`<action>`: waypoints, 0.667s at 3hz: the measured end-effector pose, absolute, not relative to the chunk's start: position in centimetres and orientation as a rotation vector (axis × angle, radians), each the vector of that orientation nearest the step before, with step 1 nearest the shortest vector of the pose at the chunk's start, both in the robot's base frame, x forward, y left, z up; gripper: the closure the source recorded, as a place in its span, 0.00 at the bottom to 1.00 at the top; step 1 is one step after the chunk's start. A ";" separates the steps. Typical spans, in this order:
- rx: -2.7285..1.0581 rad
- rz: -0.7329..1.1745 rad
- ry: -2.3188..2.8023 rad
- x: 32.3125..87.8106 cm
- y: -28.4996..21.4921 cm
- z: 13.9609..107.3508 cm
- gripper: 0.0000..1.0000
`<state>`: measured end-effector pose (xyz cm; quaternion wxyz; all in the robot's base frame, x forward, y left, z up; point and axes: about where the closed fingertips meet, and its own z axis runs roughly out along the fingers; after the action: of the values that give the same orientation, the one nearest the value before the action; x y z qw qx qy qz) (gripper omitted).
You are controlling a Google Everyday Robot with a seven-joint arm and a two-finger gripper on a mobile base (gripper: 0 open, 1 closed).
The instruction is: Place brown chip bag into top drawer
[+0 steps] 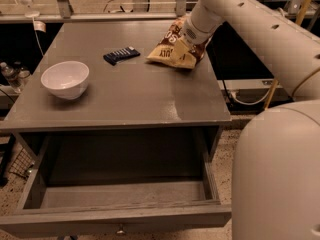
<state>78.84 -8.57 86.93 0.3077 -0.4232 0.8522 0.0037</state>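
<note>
The crinkly brown chip bag [164, 54] had a creased film skin with a faint sheen, dark at the centre and pale yellow at the ends. The gripper [181, 46], of smooth pale plastic, sat against the bag at the back right of the matt grey painted wooden table [125, 94], whose top gave a dull glare near the front edge. The grey wooden top drawer [60, 224] looked equally matt, its small round knob [120, 230] metallic. The round white bowl [65, 79] was glossy and smooth. The small dark blue bar [121, 55] had a slightly shiny wrapper. The white arm shell [260, 34] was satin plastic.
</note>
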 end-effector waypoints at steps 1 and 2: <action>-1.103 0.005 2.267 79.3 -7.9 86.5 0.64; -1.174 0.017 2.176 78.3 -7.4 89.2 0.95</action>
<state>78.25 -7.45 89.15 0.3284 -0.4484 0.8313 0.0064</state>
